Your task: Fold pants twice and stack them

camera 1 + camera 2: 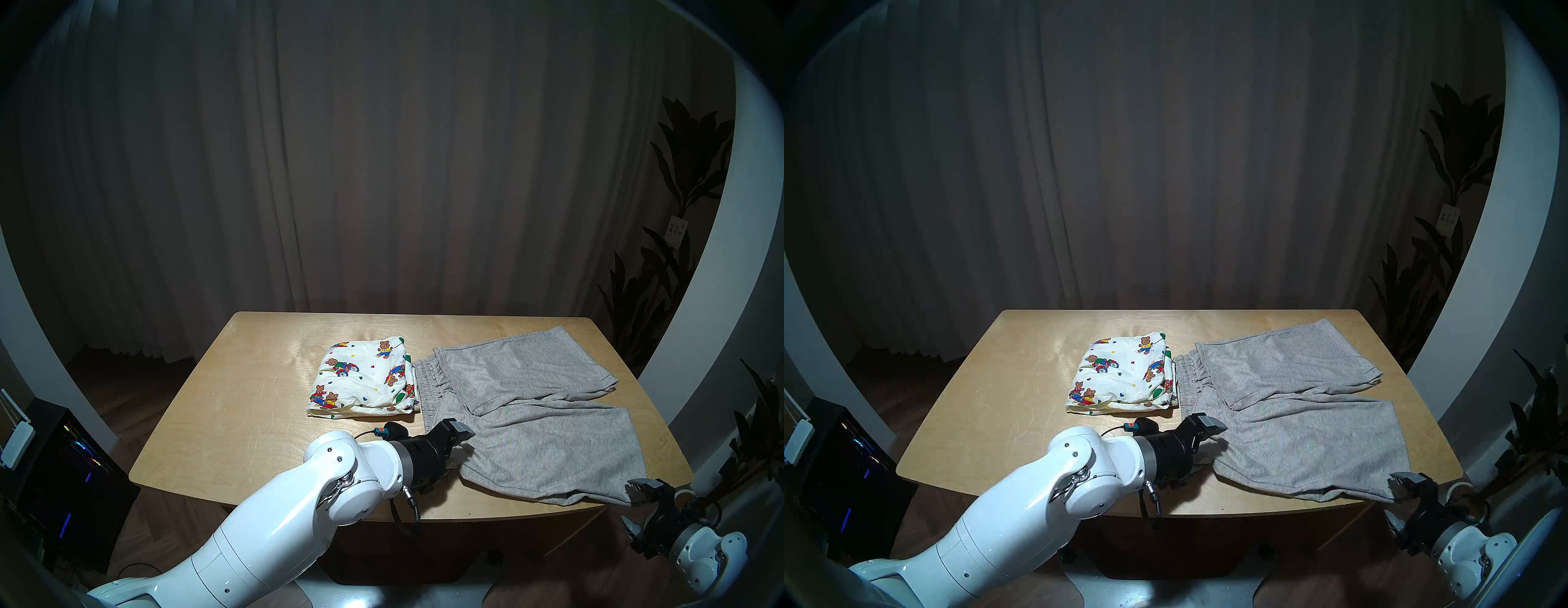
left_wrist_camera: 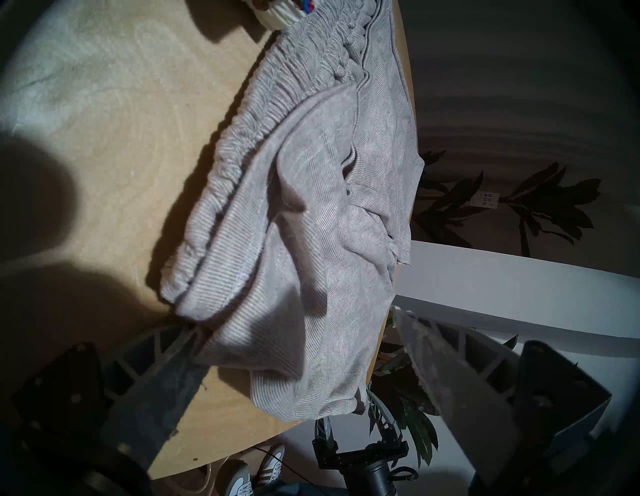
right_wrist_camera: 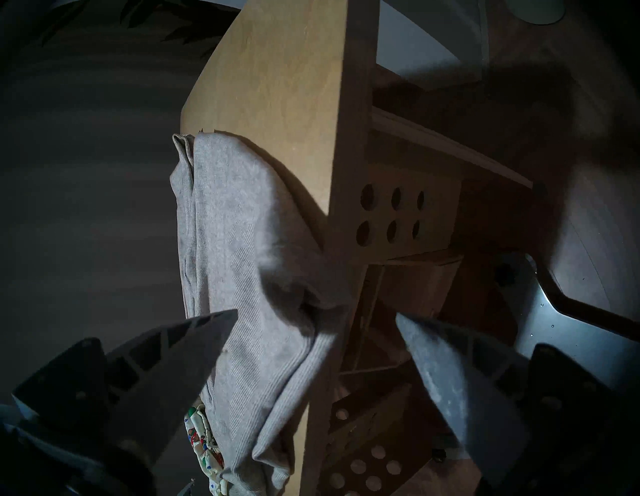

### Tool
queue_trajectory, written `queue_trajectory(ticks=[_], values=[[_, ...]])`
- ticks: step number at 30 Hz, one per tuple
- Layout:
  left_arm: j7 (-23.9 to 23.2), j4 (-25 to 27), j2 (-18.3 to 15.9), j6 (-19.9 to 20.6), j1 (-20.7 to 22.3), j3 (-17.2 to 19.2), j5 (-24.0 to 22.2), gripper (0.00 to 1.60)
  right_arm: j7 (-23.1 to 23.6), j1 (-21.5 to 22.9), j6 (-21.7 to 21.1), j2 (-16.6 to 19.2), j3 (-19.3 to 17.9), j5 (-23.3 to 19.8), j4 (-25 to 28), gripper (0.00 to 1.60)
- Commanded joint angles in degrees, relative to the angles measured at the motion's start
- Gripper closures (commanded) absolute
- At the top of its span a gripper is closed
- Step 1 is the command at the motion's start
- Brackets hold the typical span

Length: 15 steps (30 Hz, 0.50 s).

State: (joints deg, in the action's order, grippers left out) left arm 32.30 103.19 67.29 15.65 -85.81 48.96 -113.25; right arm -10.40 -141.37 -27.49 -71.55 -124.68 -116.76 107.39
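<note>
Grey knit shorts (image 1: 530, 407) (image 1: 1293, 424) lie spread flat on the right half of the wooden table (image 1: 237, 403), waistband toward the middle, the near leg's hem drooping over the front edge. Folded teddy-bear shorts (image 1: 360, 382) (image 1: 1123, 378) sit beside the waistband. My left gripper (image 1: 461, 449) (image 1: 1213, 443) is open at the near waistband corner; in the left wrist view the grey cloth (image 2: 311, 207) lies between its spread fingers (image 2: 296, 322). My right gripper (image 1: 631, 505) (image 3: 315, 313) is open at the front right table corner, its fingers either side of the near leg's hem (image 3: 235, 225).
A dark curtain hangs behind the table. Potted plants (image 1: 687, 170) stand at the right, close to my right arm. A black computer case (image 1: 63, 467) sits on the floor at the left. The table's left end is bare wood.
</note>
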Motion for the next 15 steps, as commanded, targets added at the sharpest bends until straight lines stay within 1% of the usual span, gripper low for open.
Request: queue_trajectory(ticks=[1,6,15], values=[[-0.52,1.26,0.45,-0.42,0.42,0.41,0.14,0.00,-0.51,-1.05,-0.58,0.51,-2.50,-1.42,3.35,0.00],[-0.78,0.90,0.44,-0.07,0.59,0.52,-0.06,0.00,-1.79,-1.55,-0.53,0.25,-2.96,-2.68,5.37,0.00],[-1.15,0.59,0.06,0.26,0.61,0.99,-0.46,0.00,-2.84,-2.47,-0.60,-0.74,-3.27,-3.21,7.94,0.00]])
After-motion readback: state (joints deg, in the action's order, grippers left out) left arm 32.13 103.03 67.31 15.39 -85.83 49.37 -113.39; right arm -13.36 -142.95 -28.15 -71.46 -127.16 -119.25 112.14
